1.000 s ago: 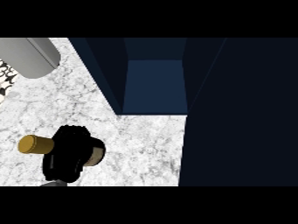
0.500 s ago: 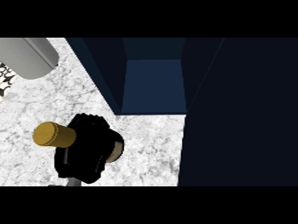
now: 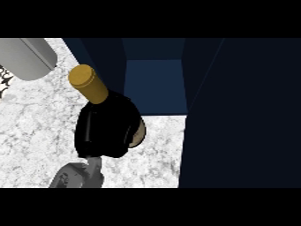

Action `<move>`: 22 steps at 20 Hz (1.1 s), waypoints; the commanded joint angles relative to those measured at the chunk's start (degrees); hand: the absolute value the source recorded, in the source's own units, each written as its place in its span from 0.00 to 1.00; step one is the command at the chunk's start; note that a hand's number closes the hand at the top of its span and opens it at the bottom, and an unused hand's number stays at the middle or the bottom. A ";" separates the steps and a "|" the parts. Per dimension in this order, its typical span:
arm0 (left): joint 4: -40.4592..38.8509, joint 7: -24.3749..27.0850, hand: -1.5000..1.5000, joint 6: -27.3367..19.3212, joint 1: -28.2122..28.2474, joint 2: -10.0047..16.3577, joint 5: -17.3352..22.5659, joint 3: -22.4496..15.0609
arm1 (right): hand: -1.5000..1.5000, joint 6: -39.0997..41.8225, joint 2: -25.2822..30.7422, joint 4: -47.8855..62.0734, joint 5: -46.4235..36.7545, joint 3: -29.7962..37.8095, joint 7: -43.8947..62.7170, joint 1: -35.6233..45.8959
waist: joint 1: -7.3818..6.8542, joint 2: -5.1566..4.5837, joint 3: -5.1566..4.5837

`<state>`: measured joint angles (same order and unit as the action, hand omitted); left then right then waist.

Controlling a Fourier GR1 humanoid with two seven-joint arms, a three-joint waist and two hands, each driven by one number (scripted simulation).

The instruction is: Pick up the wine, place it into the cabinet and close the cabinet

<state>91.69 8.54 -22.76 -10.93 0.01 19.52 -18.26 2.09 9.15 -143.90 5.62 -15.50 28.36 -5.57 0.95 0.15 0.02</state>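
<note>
Moved: wine bottle [image 3: 88,84] has been lifted off the bench [image 3: 29,128] toward the open cabinet [image 3: 154,84].
Hold: left hand [image 3: 107,128] is curled round it, neck aimed inward.

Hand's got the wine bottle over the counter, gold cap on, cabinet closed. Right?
Not quite: the cabinet is open, not closed. The head view shows its blue interior between the dark panels. The rest holds: the hand is curled round the wine bottle, gold cap on, over the counter.
</note>
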 commanded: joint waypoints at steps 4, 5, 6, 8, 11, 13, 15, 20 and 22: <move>-7.53 -0.17 1.00 -10.20 -8.24 -0.01 1.89 -5.01 | 0.00 2.24 1.10 -12.04 7.46 2.60 0.84 -7.40 | 0.74 -0.04 0.04; -5.74 -0.85 1.00 -11.13 -6.45 -0.01 0.61 -5.41 | 0.00 -0.46 -0.51 -11.33 4.10 -0.33 4.81 -2.51 | -0.15 -0.01 -0.03; -4.16 -4.92 1.00 -15.23 -9.37 -0.01 -0.60 -7.59 | 0.00 0.40 0.20 -11.55 5.36 1.70 3.46 -4.25 | 0.07 0.06 0.02; -11.78 -1.20 1.00 -12.54 -14.23 -0.01 1.03 -2.35 | 0.00 0.81 -0.33 -11.05 5.29 0.88 1.85 -6.23 | 0.51 -0.11 0.00; -16.06 3.14 1.00 -13.71 -12.93 -0.01 3.54 -4.78 | 0.00 1.89 0.86 -10.74 8.26 2.93 4.12 -2.71 | 0.34 -0.23 -0.04; -23.06 6.31 1.00 -9.90 -15.33 -0.01 5.70 -2.31 | 0.00 1.63 -0.24 -9.89 6.38 1.50 2.89 -3.73 | 0.64 -0.31 -0.05; -22.41 10.17 1.00 -13.59 -10.39 -0.01 7.11 -8.37 | 0.00 3.66 0.74 -12.85 5.40 -1.62 2.13 -8.72 | 1.29 -0.09 -0.06; -29.99 13.79 1.00 -15.58 -17.01 -0.01 13.71 -9.74 | 0.00 3.92 0.08 -10.65 8.15 2.28 0.72 -6.48 | 1.39 -0.35 -0.08; -33.26 16.01 1.00 -12.44 -17.27 -0.01 14.65 -7.77 | 0.00 4.05 -0.22 -10.33 9.08 2.83 1.01 -7.09 | 1.04 -0.36 -0.07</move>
<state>63.38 20.01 -35.54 -27.23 0.01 30.55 -25.22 6.82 8.77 -143.87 6.57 -13.87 24.07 -10.54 1.97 -0.13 -0.02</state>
